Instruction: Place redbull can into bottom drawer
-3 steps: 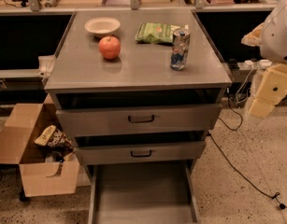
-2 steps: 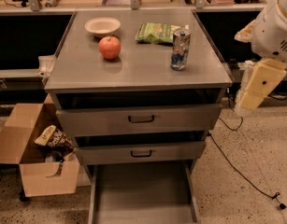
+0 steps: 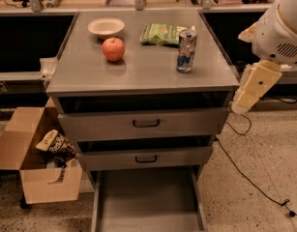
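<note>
The redbull can (image 3: pixel 186 50), slim, silver and blue, stands upright on the right part of the grey cabinet top (image 3: pixel 143 71). The bottom drawer (image 3: pixel 148 204) is pulled out at the foot of the cabinet and its flat floor is bare. My gripper (image 3: pixel 253 87), a cream-coloured piece under the white arm body (image 3: pixel 279 28), hangs to the right of the cabinet at the height of its top edge. It is apart from the can and holds nothing that I can see.
A red apple (image 3: pixel 113 49), a white bowl (image 3: pixel 105 27) and a green snack bag (image 3: pixel 160 34) lie on the cabinet top. The two upper drawers (image 3: pixel 145 123) are slightly ajar. A cardboard box (image 3: pixel 34 175) with snack packs stands at the left. A cable (image 3: pixel 257 182) runs across the floor at the right.
My arm and gripper have moved left, closer to the right side of the cabinet. The can and the drawers have not moved.
</note>
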Action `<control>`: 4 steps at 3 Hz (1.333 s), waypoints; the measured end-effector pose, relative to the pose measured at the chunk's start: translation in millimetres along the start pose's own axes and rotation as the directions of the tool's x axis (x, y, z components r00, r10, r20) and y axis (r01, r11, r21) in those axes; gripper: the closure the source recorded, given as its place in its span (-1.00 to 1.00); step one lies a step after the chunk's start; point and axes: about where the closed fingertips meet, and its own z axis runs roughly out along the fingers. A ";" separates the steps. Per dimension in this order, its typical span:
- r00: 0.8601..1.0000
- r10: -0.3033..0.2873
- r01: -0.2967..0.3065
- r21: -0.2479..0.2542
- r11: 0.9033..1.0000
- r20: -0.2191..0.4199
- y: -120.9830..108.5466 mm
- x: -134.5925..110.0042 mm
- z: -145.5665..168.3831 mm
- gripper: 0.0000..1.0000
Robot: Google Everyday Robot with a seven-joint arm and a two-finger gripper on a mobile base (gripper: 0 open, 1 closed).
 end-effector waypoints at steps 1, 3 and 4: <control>0.998 0.034 -0.035 0.003 0.999 0.045 -8.2 -1.6 6.3 -1.00; 0.964 0.129 -0.122 -0.044 0.992 0.233 -63.6 -39.3 63.0 -1.00; 0.931 0.188 -0.182 -0.048 0.982 0.314 -93.1 -50.7 85.6 -1.00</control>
